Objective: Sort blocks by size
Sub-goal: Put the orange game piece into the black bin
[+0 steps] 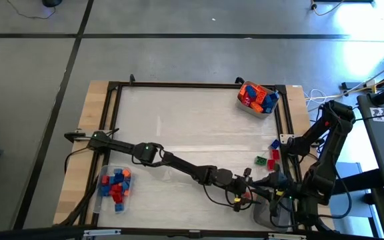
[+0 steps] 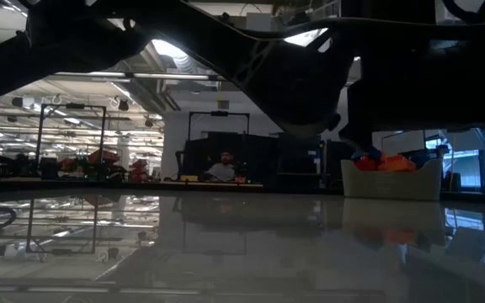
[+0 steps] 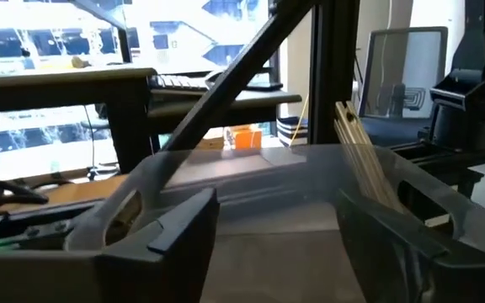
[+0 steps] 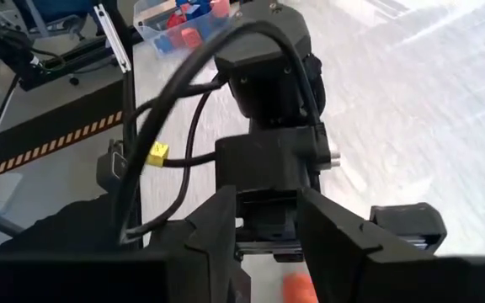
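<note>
My left arm reaches across the table to its near right corner. There my left gripper (image 3: 272,210) (image 1: 264,187) stands open and level at the rim of a clear tub (image 3: 268,181) (image 1: 272,212), nothing between its fingers. My right gripper (image 4: 268,206) hovers over the left hand, slanting down, mostly closed. Through its gap I see the left gripper's dark body. An orange-red bit (image 4: 297,290) shows low between its fingers; whether it touches them I cannot tell. Loose blocks lie near the right edge: blue (image 1: 275,143), green (image 1: 261,161), red (image 1: 274,157).
A clear tub of red and blue blocks (image 1: 115,187) stands near the left front edge. Another with orange and blue blocks (image 1: 257,98) (image 2: 391,172) stands at the far right corner. A dark frame (image 1: 179,85) borders the table. The middle of the table is bare.
</note>
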Motion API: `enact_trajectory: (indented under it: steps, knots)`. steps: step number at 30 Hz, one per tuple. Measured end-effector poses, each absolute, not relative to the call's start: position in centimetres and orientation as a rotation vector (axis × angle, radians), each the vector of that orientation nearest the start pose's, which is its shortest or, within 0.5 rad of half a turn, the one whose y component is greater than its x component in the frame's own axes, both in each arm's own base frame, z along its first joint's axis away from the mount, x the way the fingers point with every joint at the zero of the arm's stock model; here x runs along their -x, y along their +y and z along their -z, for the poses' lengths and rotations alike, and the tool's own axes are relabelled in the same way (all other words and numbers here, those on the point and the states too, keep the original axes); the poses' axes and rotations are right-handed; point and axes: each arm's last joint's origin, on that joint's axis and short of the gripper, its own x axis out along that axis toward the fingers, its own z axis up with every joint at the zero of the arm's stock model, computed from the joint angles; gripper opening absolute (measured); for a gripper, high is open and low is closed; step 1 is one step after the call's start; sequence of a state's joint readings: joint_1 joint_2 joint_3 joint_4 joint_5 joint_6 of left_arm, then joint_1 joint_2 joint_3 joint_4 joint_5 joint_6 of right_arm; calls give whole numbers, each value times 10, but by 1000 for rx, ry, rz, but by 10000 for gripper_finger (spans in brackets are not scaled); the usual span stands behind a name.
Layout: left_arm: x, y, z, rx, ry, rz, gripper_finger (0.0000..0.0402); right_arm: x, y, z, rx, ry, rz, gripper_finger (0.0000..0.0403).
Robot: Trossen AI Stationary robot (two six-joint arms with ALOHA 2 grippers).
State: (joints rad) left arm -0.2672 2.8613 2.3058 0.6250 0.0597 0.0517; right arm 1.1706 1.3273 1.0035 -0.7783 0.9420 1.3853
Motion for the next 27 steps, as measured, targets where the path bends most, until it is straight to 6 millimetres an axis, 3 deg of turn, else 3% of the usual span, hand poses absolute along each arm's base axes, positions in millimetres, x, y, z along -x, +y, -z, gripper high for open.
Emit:
enact_trajectory:
  steps: [4,8,13,17,22,27]
  knots:
    - [-588,-163,-104,-44,-60,326,231,-117,218,-263,-390,540,179,127]
    - [-587,-162,-107,-77,106,329,232,-117,219,-263,-399,560,168,127]
    - [-576,-166,-135,-211,335,360,232,-117,220,-263,-416,577,152,127]
    - [-563,-167,-144,-319,512,395,232,-117,221,-263,-414,591,144,127]
    - [-560,-153,-140,-385,603,412,232,-117,221,-263,-407,591,142,127]
    - [-566,-136,-123,-369,621,404,232,-117,221,-263,-393,590,139,127]
